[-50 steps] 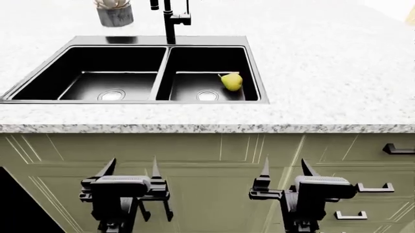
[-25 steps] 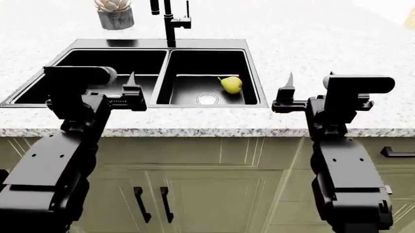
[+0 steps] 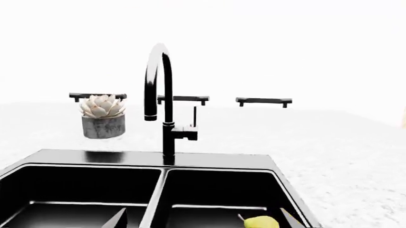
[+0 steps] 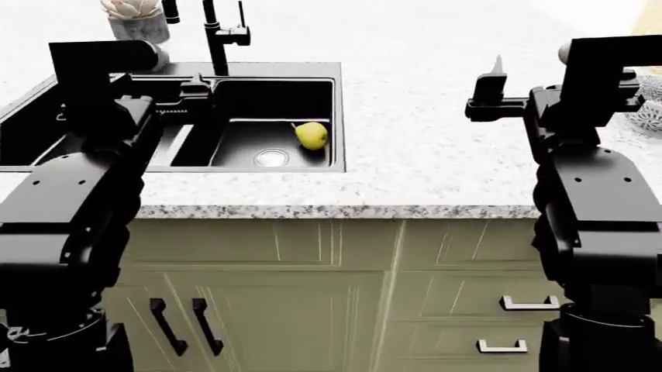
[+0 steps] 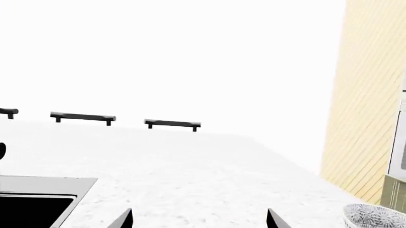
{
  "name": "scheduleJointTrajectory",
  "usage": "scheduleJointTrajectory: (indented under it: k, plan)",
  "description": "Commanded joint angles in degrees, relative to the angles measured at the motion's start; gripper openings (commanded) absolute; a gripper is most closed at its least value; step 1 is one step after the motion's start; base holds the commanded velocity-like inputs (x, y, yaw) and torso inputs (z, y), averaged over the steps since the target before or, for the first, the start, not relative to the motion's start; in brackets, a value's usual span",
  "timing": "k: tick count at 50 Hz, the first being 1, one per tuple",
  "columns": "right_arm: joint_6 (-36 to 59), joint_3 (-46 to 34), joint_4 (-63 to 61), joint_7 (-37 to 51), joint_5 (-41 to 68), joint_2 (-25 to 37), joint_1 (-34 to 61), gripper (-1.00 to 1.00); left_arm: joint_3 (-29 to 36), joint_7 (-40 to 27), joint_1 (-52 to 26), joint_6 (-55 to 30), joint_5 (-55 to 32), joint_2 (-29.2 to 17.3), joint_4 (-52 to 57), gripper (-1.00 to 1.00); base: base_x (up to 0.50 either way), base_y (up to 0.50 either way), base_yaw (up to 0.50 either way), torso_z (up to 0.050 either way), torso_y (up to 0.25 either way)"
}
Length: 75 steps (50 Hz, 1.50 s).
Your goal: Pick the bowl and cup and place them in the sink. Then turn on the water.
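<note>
Speckled table (image 4: pixel 414 167) carries the sink (image 4: pixel 310 74), pear (image 4: pixel 312 136) inside. Only the head and right wrist views show the bowl (image 5: pixel 374 216). Both end effectors, left (image 3: pixel 199 219) and right (image 5: pixel 199 218), spread, empty.

both arms raised higher, view shifted right (sink (image 4: pixel 124 77) now at left), bowl (image 4: pixel 649 115) entering

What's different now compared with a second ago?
Both arms rose from in front of the cabinets to counter height; the left tool is over the sink, the right tool over the counter. The view swung right, revealing the bowl. Nothing grasped; the pear stays in the sink.
</note>
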Motion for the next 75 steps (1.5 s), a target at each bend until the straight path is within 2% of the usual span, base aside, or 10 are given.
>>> scheduleJointTrajectory:
  k: [1,75]
  plan:
    - [1.2,0.2,-0.2,-0.1,0.3,1.0,0.7,1.0,0.7,0.0,-0.6,1.0,-0.2,0.2,-0.2,1.0,0.0,-0.5,0.0,0.0,0.0]
    - [2.1,1.1,-2.5,0.7,2.9,1.7,-1.3,1.0,1.8,-1.5,-0.6,0.5,-2.0,-1.1,2.5,1.0,0.0,-0.5,0.0,0.0,0.0]
